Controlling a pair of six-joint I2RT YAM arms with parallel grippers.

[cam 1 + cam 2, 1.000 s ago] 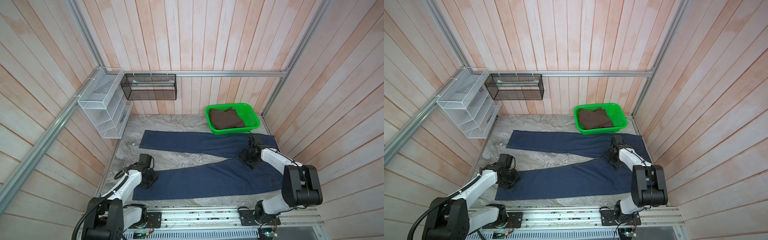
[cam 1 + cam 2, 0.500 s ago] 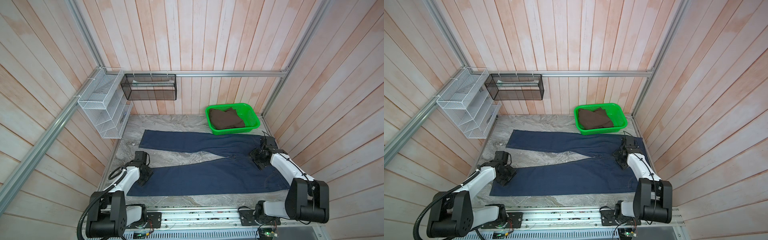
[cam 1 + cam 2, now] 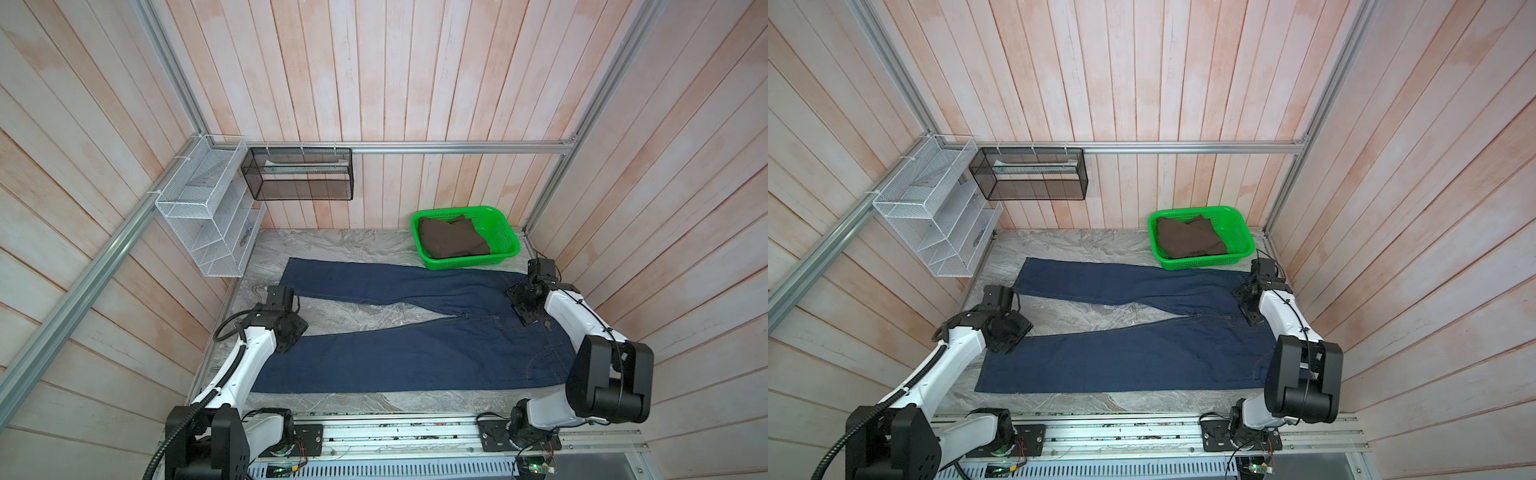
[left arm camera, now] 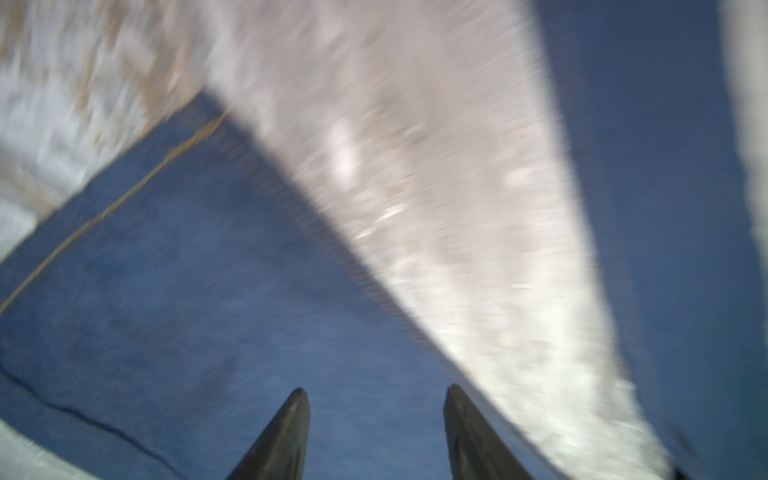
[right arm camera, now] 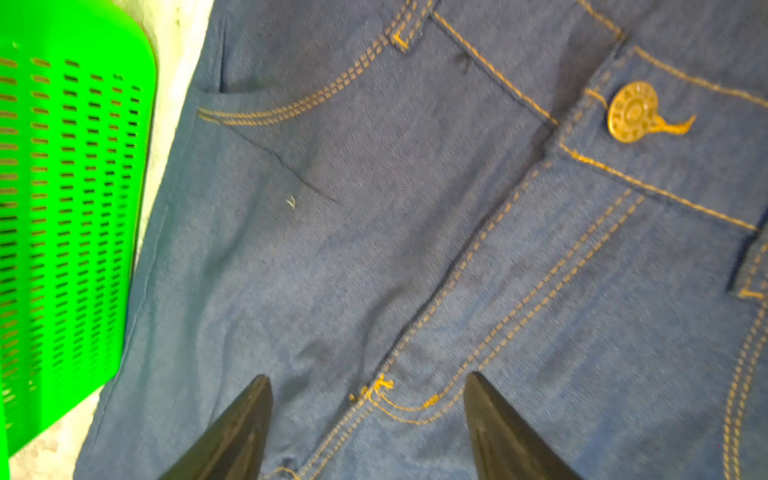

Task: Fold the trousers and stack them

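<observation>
The trousers (image 3: 415, 353) are laid flat and face up on the marbled table (image 3: 353, 245), with the waistband at the right and both legs spread towards the left in a narrow V. The far leg is stretched towards the far left, the near leg is laid along the near edge, and a wedge of bare table is left between them.

The left hand (image 3: 291, 332) is held over the far corner of the near leg's hem. In the blurred left wrist view its fingers (image 4: 291, 432) are seen parted above the denim, with nothing caught between them, so the left hand is open; whether the cloth is touched cannot be told.

The right hand (image 3: 521, 305) is placed over the crotch of the trousers, at the right. In the right wrist view it (image 5: 368, 376) is shown open, its two dark fingers set wide on either side of the orange fly stitching, and no fabric is pinched. A metal button (image 5: 631, 112) is seen at the waistband.

A green basket (image 3: 507, 245) is set at the far right, just beside the far leg, and a folded brown cloth (image 3: 453, 241) is held in it. A white wire rack (image 3: 199, 216) and a black mesh basket (image 3: 299, 174) are hung on the walls at the far left
</observation>
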